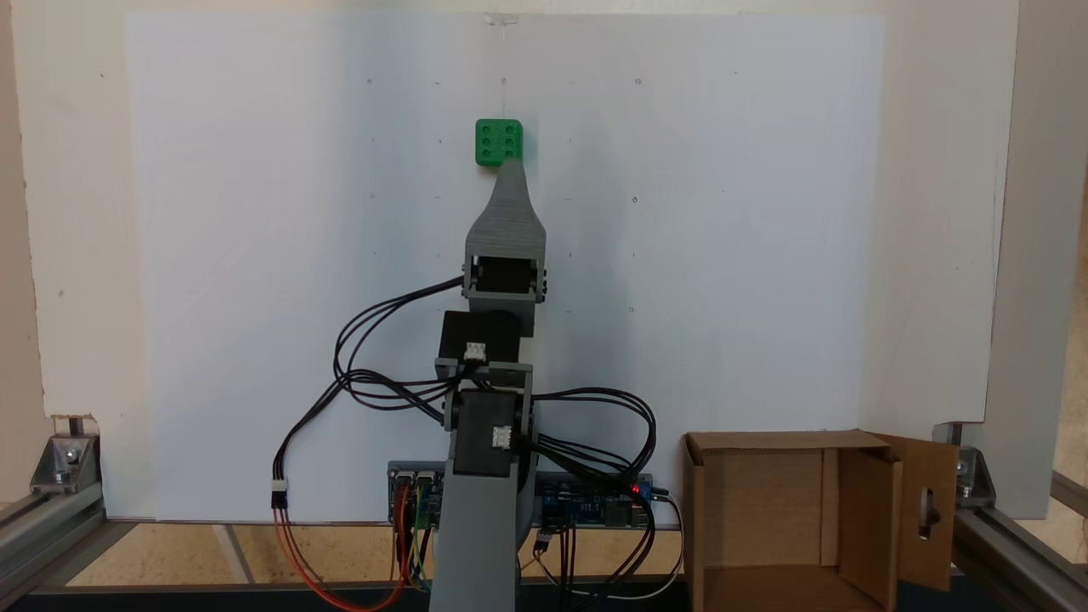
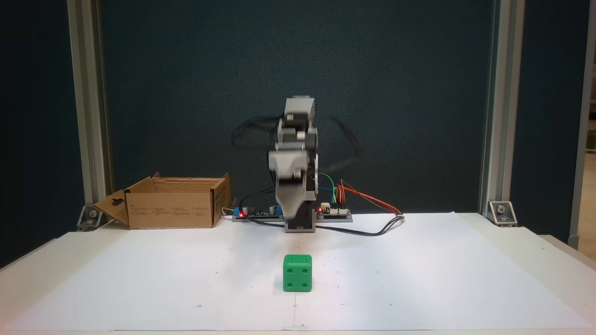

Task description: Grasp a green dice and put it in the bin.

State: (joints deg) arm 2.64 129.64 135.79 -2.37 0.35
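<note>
1. The desk [image 2: 70, 251] is the biggest thing I see. A big white sheet of paper [image 1: 255, 255] lies on it, so the small things stand out.
2. The bin [image 1: 765, 510] is a brown cardboard box. In a fixed view [image 2: 172, 209] it sits at the back of the desk, left of the arm's base. Its top is open, so I think I can drop something in from above. One flap with a slot cut in it hangs out to the side.
3. The arm [image 1: 493, 476] stands at the back middle of the desk. It looks blurry in a fixed view [image 2: 295, 181], so I think it is moving. Black cables [image 1: 382, 340] loop around it.
4. The hand [image 1: 508, 170] points out toward the dice. Seen from above, its grey tip ends right at the near edge of the dice. I see only one tip, so I cannot tell if the hand is spread or closed.
5. The green dice [image 1: 498, 141] is the smallest thing. It sits flat on the paper, well apart from the bin. In a fixed view [image 2: 297, 273] nothing touches it, and the hand looks higher up and behind it. I think I have not grabbed it yet, so I must lower the hand around it next.
</note>
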